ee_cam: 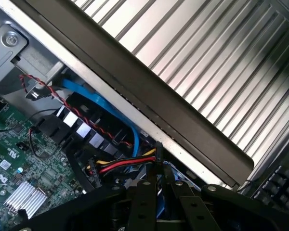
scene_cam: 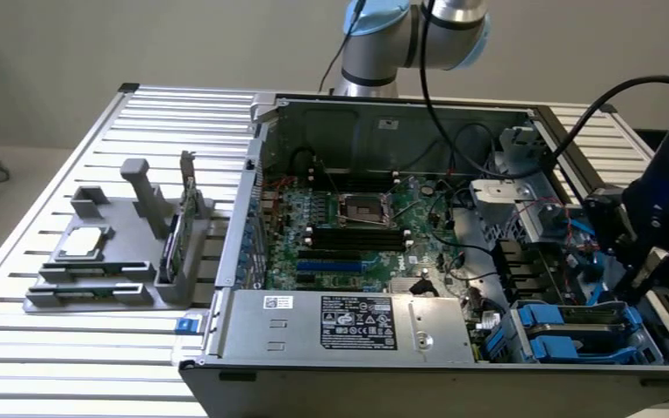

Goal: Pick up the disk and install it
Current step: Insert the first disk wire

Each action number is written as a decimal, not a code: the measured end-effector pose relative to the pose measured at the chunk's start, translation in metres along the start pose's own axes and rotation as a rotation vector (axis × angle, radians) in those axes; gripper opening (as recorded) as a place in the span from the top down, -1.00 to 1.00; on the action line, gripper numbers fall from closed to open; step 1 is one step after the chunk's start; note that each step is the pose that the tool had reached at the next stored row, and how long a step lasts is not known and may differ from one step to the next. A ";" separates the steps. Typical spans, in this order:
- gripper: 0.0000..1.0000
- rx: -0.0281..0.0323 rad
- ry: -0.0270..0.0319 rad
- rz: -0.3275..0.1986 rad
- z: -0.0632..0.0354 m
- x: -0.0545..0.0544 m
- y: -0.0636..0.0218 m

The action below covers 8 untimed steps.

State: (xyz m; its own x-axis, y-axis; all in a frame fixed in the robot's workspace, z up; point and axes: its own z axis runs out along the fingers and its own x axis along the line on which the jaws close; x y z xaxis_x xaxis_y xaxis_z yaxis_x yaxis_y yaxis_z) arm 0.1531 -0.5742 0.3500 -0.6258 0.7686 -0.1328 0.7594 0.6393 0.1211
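Black gripper [ee_cam: 158, 187] jaws stand almost together by the yellow, red and black power wires, at the open grey computer case's [scene_cam: 393, 131] drive bay; whether they hold anything I cannot tell.

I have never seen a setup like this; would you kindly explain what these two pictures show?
This is one robot arm with a gripper, working over an open computer case on a slatted metal table. The exterior view looks on from off the arm; the wrist view looks from the arm's wrist into the case. At the exterior view's left, a grey holder carries a small square chip. The gripper is just above the blue drive frames in the case's corner; whether it holds anything I cannot tell.
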 end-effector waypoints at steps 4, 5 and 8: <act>0.67 0.0153 0.0254 0.006 -0.0013 0.002 -0.0022; 0.67 0.0200 0.0317 0.009 -0.0014 0.002 -0.0024; 0.67 0.0381 0.0515 0.020 -0.0015 0.002 -0.0029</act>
State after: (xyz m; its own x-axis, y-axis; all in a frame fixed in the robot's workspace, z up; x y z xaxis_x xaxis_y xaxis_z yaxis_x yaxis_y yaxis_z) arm 0.1492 -0.5741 0.3508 -0.6178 0.7823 -0.0798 0.7776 0.6229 0.0855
